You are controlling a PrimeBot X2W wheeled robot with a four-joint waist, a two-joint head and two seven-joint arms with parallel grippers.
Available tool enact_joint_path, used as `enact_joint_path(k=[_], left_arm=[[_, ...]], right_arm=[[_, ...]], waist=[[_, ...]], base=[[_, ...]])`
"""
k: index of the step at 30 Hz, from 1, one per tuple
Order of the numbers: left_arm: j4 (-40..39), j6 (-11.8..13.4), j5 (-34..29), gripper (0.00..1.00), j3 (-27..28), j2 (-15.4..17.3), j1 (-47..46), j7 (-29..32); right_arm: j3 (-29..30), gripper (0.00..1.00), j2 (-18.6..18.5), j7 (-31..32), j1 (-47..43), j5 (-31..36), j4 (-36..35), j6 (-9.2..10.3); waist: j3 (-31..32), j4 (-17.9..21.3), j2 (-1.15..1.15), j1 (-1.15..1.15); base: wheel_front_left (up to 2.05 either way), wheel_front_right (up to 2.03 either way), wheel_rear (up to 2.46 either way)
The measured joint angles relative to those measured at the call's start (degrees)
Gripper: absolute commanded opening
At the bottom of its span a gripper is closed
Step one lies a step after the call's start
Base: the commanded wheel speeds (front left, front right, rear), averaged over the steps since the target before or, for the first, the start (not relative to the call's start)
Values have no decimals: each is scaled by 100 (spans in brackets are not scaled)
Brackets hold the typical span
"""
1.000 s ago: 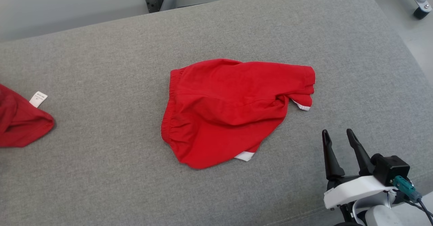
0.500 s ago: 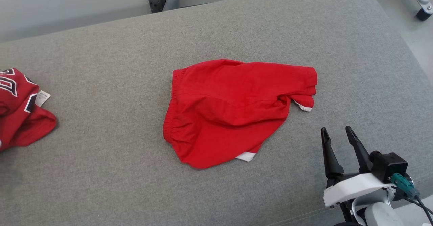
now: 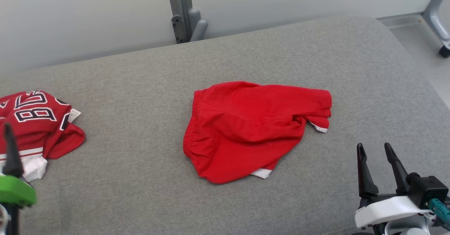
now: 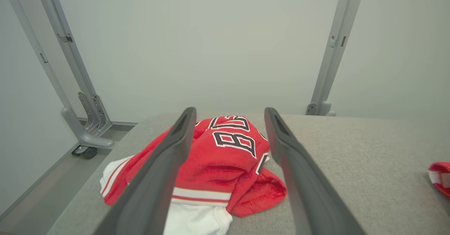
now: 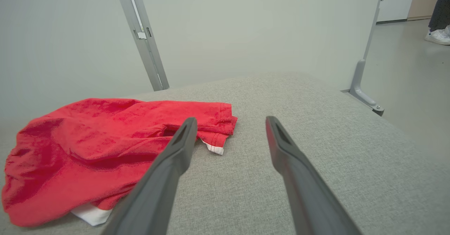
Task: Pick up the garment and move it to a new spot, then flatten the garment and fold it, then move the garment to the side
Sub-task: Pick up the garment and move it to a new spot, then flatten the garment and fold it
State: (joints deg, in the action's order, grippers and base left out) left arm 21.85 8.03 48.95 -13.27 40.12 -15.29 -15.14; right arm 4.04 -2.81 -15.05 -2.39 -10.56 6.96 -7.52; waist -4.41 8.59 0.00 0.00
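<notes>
A red garment, a pair of shorts (image 3: 256, 129) with white trim, lies crumpled in the middle of the grey padded surface (image 3: 140, 178); the right wrist view has it at the left (image 5: 105, 140). A second red garment, a jersey (image 3: 35, 122) with white lettering, sits in a heap at the left edge. In the left wrist view my left gripper (image 4: 228, 113) is open just above and in front of the jersey (image 4: 225, 157), holding nothing. One of its fingers (image 3: 11, 154) rises at the lower left. My right gripper (image 3: 373, 146) stands open and empty, right of and nearer than the shorts.
Grey metal frame posts (image 3: 181, 13) stand behind the surface, and a castor (image 3: 444, 51) rests on the floor at the far right. The surface rounds off at its right edge. A person's white shoe (image 5: 437, 36) is on the floor far off.
The head camera has shifted, bringing the jersey and my left gripper's finger into view. The jersey's lettered part has dropped onto the heap. The shorts have not moved; my right gripper has risen slightly.
</notes>
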Motion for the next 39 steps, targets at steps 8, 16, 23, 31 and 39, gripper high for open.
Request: enact_joint_path(k=[8, 16, 23, 31, 39], left_arm=[[-1713, -160, -1089, 100, 210, -1120, 1829, 0], [-1755, -1239, -1872, 100, 274, -1956, 2629, 1], [-1599, -1510, -2349, 100, 710, -2537, 2939, 1], [-1659, -1540, -2495, 100, 782, -2683, 3014, 1], [-1715, -1541, -2435, 100, 759, -2592, 2915, 1]], right_arm=[[-51, 100, -86, 0, -198, 437, -439, 0], [-75, 100, -264, -1, -344, 466, -463, -1], [5, 100, -291, 0, -478, 476, -353, -1], [31, 100, -294, 0, -584, 567, -253, -1], [-29, 100, -272, 0, -577, 575, -156, -1]], waist=[[326, -396, 0, 0], [531, -727, 0, 0], [623, -769, 0, 0], [614, -731, 0, 0], [638, -727, 0, 0]], base=[[0, 0, 0], [0, 0, 0], [0, 0, 0], [0, 0, 0], [0, 0, 0]])
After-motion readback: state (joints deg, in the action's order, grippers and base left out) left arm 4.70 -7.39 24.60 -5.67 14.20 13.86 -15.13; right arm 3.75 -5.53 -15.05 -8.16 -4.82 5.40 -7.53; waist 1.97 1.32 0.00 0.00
